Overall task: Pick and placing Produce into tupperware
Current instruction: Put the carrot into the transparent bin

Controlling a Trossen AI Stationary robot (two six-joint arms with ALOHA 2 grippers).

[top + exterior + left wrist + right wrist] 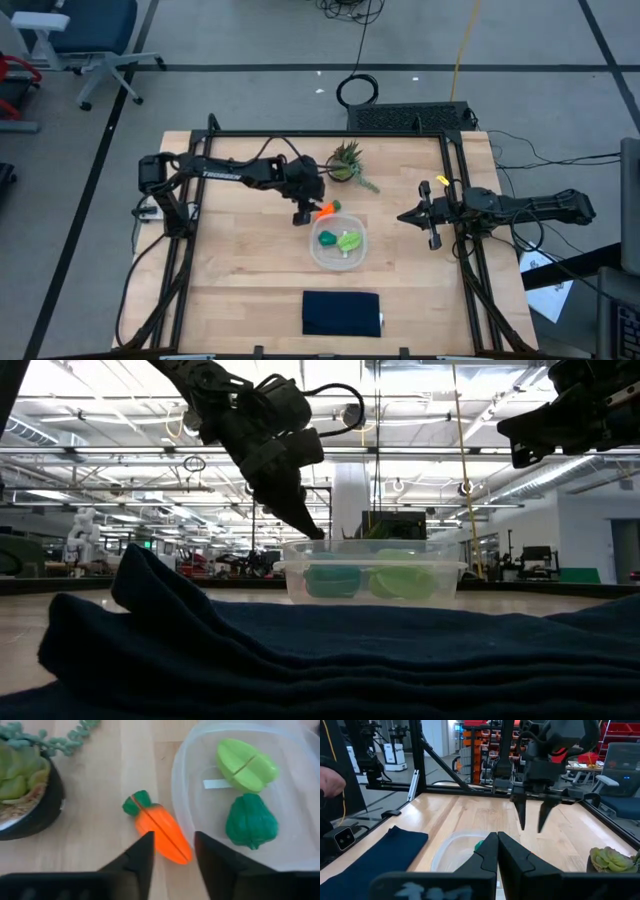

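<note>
Jaws of left gripper apart astride carrot, its green top pointing away from tupperware, right gripper closed

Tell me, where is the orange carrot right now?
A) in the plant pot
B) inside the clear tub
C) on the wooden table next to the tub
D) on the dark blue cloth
C: the carrot lies on the bare wood just outside the tupperware, with the open left pincer right over it.

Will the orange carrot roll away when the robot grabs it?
Probably not far. The carrot tapers, so it would likely curl round rather than roll straight. It looks like smooth, hard plastic, so it might slip. The left gripper has open fingers either side of its tip.
</note>
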